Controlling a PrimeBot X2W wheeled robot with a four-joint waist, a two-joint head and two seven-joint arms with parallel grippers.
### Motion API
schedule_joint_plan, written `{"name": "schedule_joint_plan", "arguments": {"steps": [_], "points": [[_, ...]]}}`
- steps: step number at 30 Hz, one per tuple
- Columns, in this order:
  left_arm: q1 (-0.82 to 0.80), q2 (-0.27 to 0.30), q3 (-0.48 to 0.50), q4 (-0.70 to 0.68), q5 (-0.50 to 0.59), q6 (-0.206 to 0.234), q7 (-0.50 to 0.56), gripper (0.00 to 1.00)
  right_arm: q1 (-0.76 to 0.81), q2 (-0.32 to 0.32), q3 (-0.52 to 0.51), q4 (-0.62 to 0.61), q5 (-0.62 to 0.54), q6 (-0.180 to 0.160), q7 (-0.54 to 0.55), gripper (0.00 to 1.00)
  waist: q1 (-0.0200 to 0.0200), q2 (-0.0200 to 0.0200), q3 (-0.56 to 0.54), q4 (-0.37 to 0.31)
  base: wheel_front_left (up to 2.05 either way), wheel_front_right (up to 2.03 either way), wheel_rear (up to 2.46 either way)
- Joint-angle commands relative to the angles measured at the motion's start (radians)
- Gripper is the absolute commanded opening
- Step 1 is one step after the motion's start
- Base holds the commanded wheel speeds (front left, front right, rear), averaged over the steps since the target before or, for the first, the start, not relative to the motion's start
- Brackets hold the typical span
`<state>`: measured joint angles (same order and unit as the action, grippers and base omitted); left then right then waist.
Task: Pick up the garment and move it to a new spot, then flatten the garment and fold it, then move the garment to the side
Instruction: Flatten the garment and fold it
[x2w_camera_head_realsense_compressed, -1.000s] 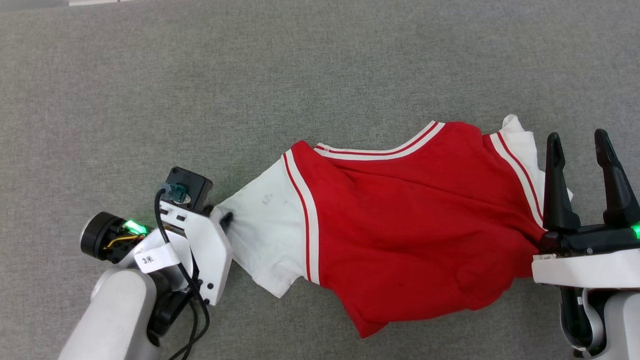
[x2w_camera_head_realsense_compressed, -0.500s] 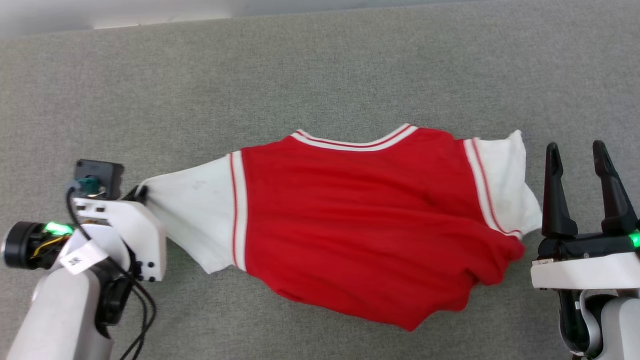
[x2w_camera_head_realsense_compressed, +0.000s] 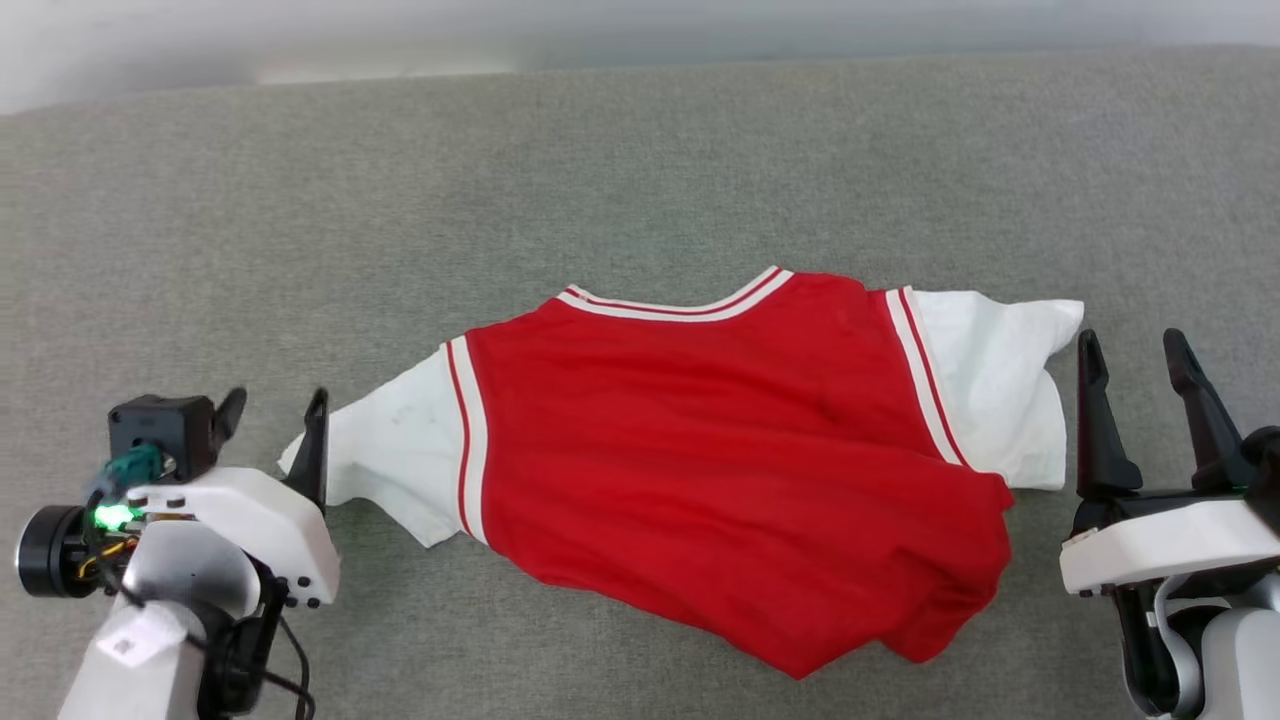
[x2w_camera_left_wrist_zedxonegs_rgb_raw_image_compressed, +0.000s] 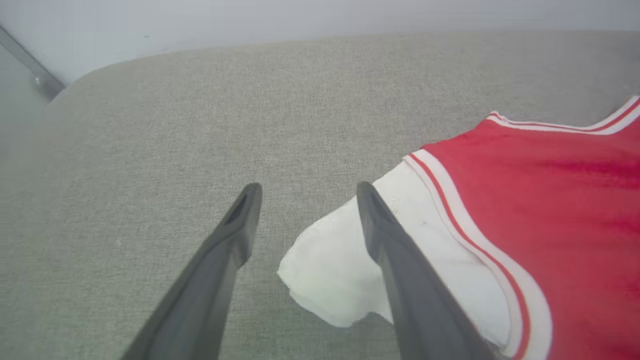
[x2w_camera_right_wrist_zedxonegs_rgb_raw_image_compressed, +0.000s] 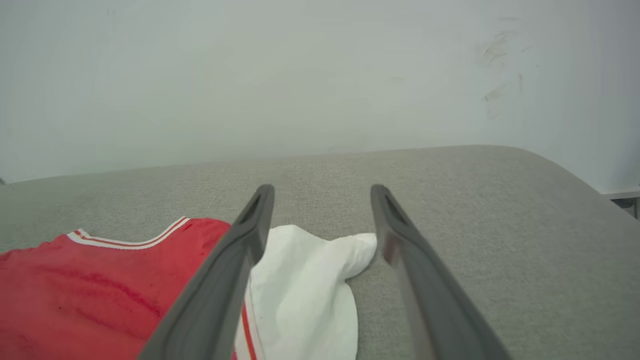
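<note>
Grey surface (x2w_camera_head_realsense_compressed: 640, 170) holds the shirt (x2w_camera_head_realsense_compressed: 720, 450) rumpled, both jaws released at its sides; best tug the near hem flat.

Head camera: we look down on the grey cloth surface (x2w_camera_head_realsense_compressed: 640, 180), whole garment (x2w_camera_head_realsense_compressed: 720, 470) in frame. Wrist cameras sit low and close: one sights along the left claw (x2w_camera_left_wrist_zedxonegs_rgb_raw_image_compressed: 307, 187) over a white sleeve (x2w_camera_left_wrist_zedxonegs_rgb_raw_image_compressed: 330, 280), one along the right claw (x2w_camera_right_wrist_zedxonegs_rgb_raw_image_compressed: 323, 187) toward a wall (x2w_camera_right_wrist_zedxonegs_rgb_raw_image_compressed: 300, 75). All share the garment.
</note>
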<state>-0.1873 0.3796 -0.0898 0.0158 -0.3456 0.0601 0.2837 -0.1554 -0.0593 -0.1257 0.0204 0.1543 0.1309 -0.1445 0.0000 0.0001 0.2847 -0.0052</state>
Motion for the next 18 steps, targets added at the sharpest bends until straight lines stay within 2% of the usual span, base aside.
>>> {"name": "schedule_joint_plan", "arguments": {"steps": [1, 4, 6, 9, 11, 13, 18], "points": [[0.006, -0.014, 0.009, -0.012, 0.004, -0.003, -0.076, 1.0, 0.01, 0.004, -0.007, -0.002, -0.002, 0.0, 0.014, 1.0, 0.0, -0.0001, -0.022, 0.017, 0.0, 0.0, 0.0], [0.014, -0.031, 0.018, -0.027, 0.025, -0.012, -0.242, 1.0, 0.018, -0.006, -0.011, -0.009, -0.01, 0.0, 0.049, 1.0, 0.0, -0.0001, -0.049, 0.039, 0.0, 0.0, 0.0], [0.024, -0.035, 0.007, -0.047, 0.035, -0.034, -0.348, 1.0, 0.021, -0.016, -0.018, -0.015, -0.013, 0.0, 0.083, 1.0, 0.0, -0.0001, -0.066, 0.055, 0.0, 0.0, 0.0], [0.048, -0.041, -0.006, -0.065, 0.051, -0.051, -0.454, 1.0, 0.026, -0.038, -0.028, -0.03, -0.017, 0.0, 0.171, 1.0, 0.0, -0.0001, -0.087, 0.08, 0.0, 0.0, 0.0], [0.063, -0.054, -0.018, -0.08, 0.057, -0.057, -0.492, 1.0, 0.02, -0.065, -0.026, -0.04, 0.0, 0.0, 0.254, 1.0, 0.0, -0.0001, -0.097, 0.096, 0.0, 0.0, 0.0], [0.078, -0.058, -0.037, -0.104, 0.068, -0.07, -0.512, 1.0, 0.006, -0.121, -0.023, -0.046, 0.003, 0.0, 0.361, 1.0, 0.0, -0.0001, -0.1, 0.112, 0.0, 0.0, 0.0], [0.097, -0.069, -0.065, -0.155, 0.089, -0.076, -0.534, 1.0, -0.075, -0.235, -0.029, -0.065, 0.066, 0.0, 0.68, 1.0, 0.0, -0.0001, -0.076, 0.151, 0.0, 0.0, 0.0]]}}
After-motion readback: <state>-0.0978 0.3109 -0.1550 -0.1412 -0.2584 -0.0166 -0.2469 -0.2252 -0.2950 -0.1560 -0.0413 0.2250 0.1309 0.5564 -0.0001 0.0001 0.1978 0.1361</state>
